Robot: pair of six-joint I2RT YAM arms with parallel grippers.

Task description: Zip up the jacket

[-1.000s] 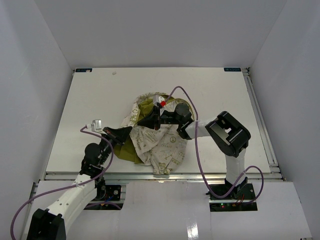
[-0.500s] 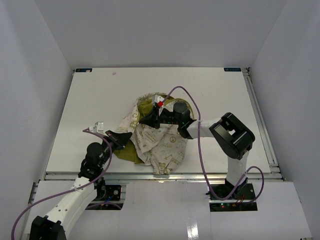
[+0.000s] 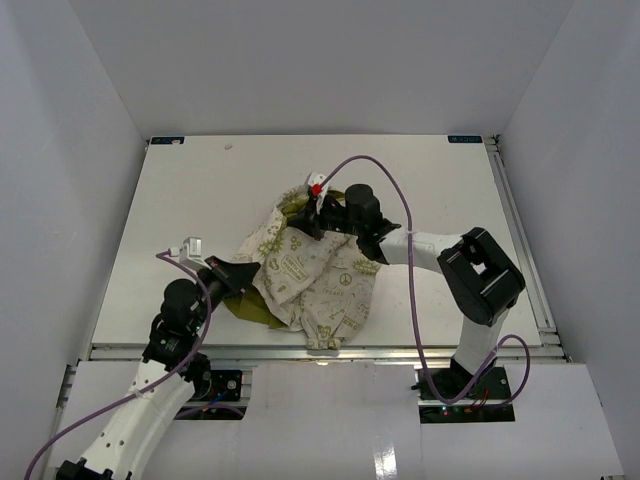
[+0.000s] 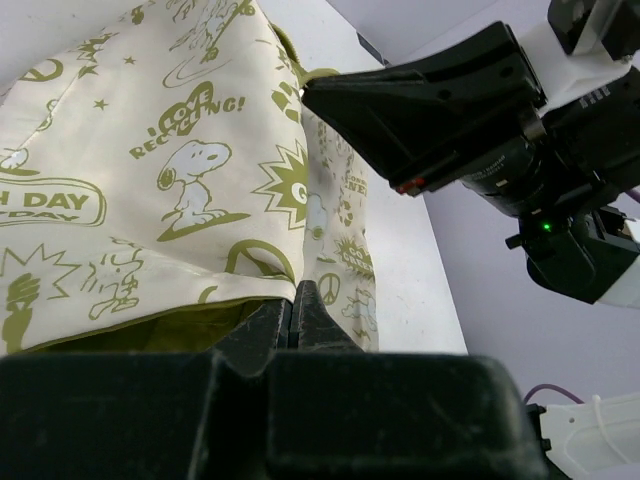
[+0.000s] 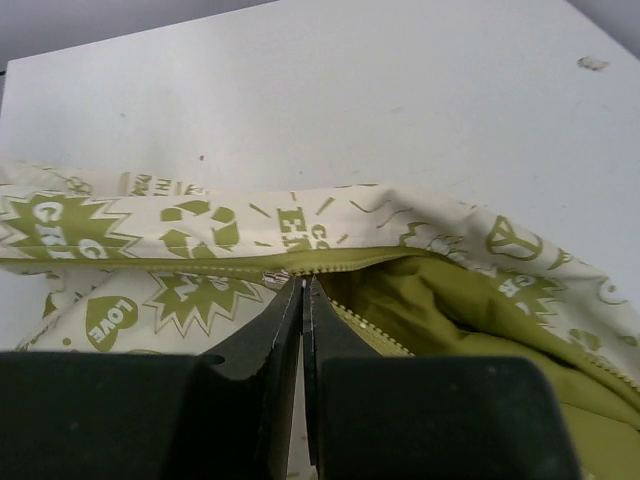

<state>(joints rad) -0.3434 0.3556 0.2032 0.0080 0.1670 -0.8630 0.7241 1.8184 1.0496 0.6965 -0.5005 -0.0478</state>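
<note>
Jacket (image 3: 318, 290) lies rumpled near the middle of the worktop (image 3: 170, 200), cream printed side mostly up, with olive lining (image 5: 455, 300) showing where the front gapes. It is stretched between 2 grips, and that looks deliberate: a zip slides well only when the fabric on the far side of it is held back.

The left claw (image 3: 243, 272) sits at the near-left edge of the garment. In the left wrist view its fingers are pressed together on a fold of cream cloth, with lining showing just beneath. I judge it to be the anchor, drawing toward the near-left to put the front under tension.

The right claw (image 3: 308, 217) is at the far end of the garment, its fingers closed tight right on the zipper (image 5: 250, 264). In the right wrist view the olive seam runs shut to the left of the fingertips, while to the right the 2 rows of teeth part and the lining opens. So this claw is most likely pinching the slider or its pull. The piece itself is hidden between the fingertips, so I cannot confirm that.

The zip seems partly done, with an open stretch left beyond the fingertips. The next pull should follow the line of the teeth, away from the left claw. The risks are the tab slipping out of the pinch, or loose lining catching in the slider.
</note>
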